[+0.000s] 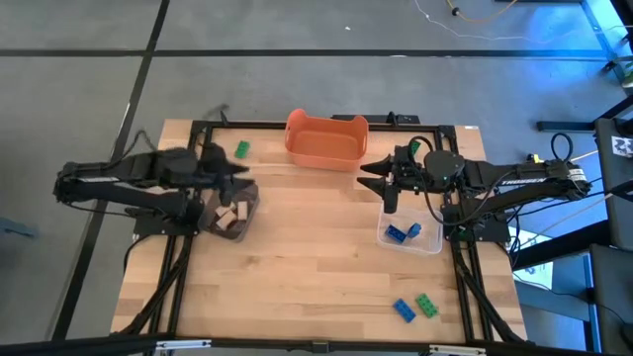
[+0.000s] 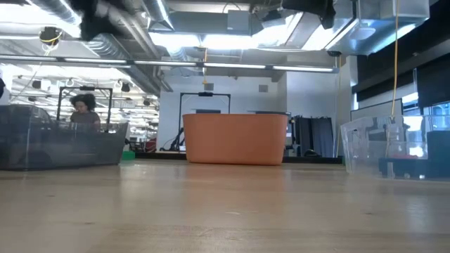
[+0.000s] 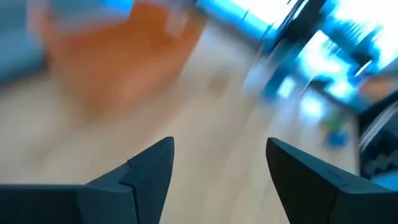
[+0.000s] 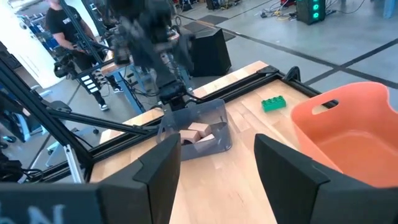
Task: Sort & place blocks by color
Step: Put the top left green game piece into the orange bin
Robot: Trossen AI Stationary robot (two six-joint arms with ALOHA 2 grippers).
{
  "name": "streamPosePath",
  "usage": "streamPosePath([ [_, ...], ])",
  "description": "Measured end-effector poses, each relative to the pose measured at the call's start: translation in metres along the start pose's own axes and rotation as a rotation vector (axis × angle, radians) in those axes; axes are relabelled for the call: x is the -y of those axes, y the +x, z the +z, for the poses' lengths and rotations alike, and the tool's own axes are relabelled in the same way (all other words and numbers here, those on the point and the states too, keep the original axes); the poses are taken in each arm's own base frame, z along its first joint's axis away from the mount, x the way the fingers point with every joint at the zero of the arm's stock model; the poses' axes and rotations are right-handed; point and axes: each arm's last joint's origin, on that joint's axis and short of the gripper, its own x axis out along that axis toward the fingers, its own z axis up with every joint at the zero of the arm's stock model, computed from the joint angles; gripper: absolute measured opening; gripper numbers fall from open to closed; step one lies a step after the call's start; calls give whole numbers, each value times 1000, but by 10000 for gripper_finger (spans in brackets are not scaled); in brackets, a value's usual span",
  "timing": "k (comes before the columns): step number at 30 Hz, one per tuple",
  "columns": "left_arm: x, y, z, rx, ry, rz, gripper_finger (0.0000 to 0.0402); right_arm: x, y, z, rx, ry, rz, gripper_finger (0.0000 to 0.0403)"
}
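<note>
— Left pincer?
— I log its fingers spread apart and empty, above the dark bin of tan blocks; arm reaching in level from the left.

— Right pincer?
— Fingers part-open, nothing between them, just right of the orange tub.

— Blocks?
— Blue ones in the clear bin; a green block far left; blue and green side by side, long axes aslant, near right on the worktop.
</note>
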Motion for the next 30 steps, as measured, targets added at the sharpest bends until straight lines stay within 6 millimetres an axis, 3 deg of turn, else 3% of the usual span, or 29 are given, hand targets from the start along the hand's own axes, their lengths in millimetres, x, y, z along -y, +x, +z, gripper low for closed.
streamPosePath([
  [4, 13, -8, 25, 285, 112, -112, 247, 0, 0, 0, 1, 1, 4, 204],
  [8, 19, -8, 33, 444, 184, -225, 247, 0, 0, 1, 7, 2, 6, 204],
  [13, 21, -2, 28, 500, 186, -334, 247, 0, 0, 1, 6, 2, 7, 204],
  [21, 22, -4, 30, 547, 174, -352, 247, 0, 0, 1, 6, 2, 7, 204],
  [26, 16, -2, 31, 528, 47, -204, 247, 0, 0, 1, 6, 3, 7, 204],
  [30, 2, 3, 46, 426, 14, 135, 247, 0, 0, 1, 6, 4, 7, 204],
])
